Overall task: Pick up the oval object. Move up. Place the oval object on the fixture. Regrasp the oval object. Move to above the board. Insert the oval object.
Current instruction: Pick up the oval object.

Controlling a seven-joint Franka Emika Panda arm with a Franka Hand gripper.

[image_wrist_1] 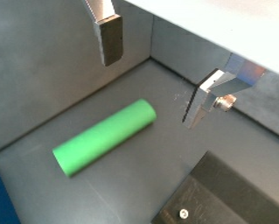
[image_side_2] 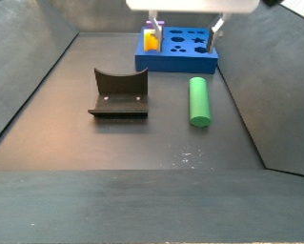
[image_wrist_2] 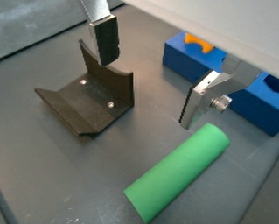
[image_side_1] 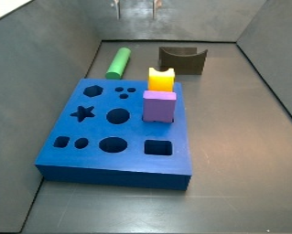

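Note:
The oval object, a bright green rod [image_side_2: 199, 101], lies flat on the dark floor beside the fixture [image_side_2: 118, 93], a dark block with a curved notch. In a side view the rod [image_side_1: 119, 62] lies just behind the blue board [image_side_1: 62, 155], left of the fixture [image_side_1: 181, 59]. The gripper [image_side_2: 186, 29] hangs high above the floor, open and empty. In both wrist views the rod [image_wrist_1: 104, 137] [image_wrist_2: 177, 172] lies below and apart from the gripper [image_wrist_1: 153, 74] [image_wrist_2: 153, 74]. Nothing is between the fingers [image_wrist_1: 111, 39] [image_wrist_2: 200, 101].
A yellow block [image_side_1: 162, 79] and a purple block [image_side_1: 159, 105] stand in the board's holes. The board [image_wrist_2: 229, 83] and the fixture [image_wrist_2: 89, 101] flank the rod. Grey walls [image_side_1: 62, 37] enclose the floor on all sides.

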